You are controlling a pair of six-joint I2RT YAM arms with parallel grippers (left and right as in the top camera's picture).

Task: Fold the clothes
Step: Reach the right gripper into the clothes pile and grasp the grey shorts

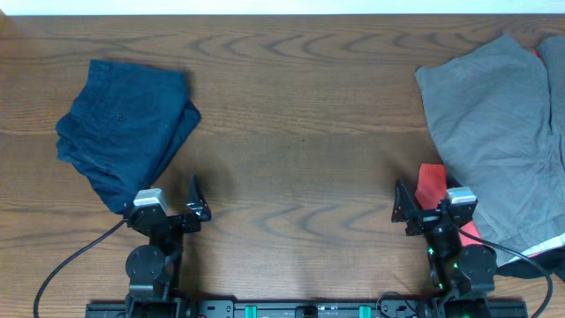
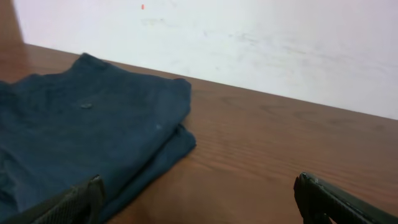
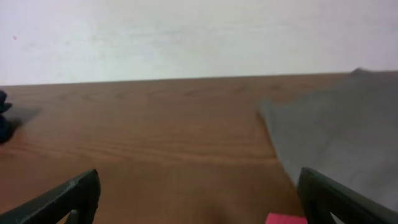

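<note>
A folded dark navy garment (image 1: pixel 128 128) lies at the left of the table, also in the left wrist view (image 2: pixel 81 137). Grey shorts (image 1: pixel 494 132) lie spread at the right, seen in the right wrist view (image 3: pixel 336 137). A red T-shirt (image 1: pixel 433 184) pokes out from under the shorts, near the front and at the far right edge (image 1: pixel 552 53); a red corner shows in the right wrist view (image 3: pixel 286 219). My left gripper (image 1: pixel 196 199) is open and empty beside the navy garment's near corner. My right gripper (image 1: pixel 404 205) is open and empty above the red cloth.
The wooden table (image 1: pixel 300 124) runs to a white wall at the back. The arm bases and cables sit along the front edge (image 1: pixel 300 309).
</note>
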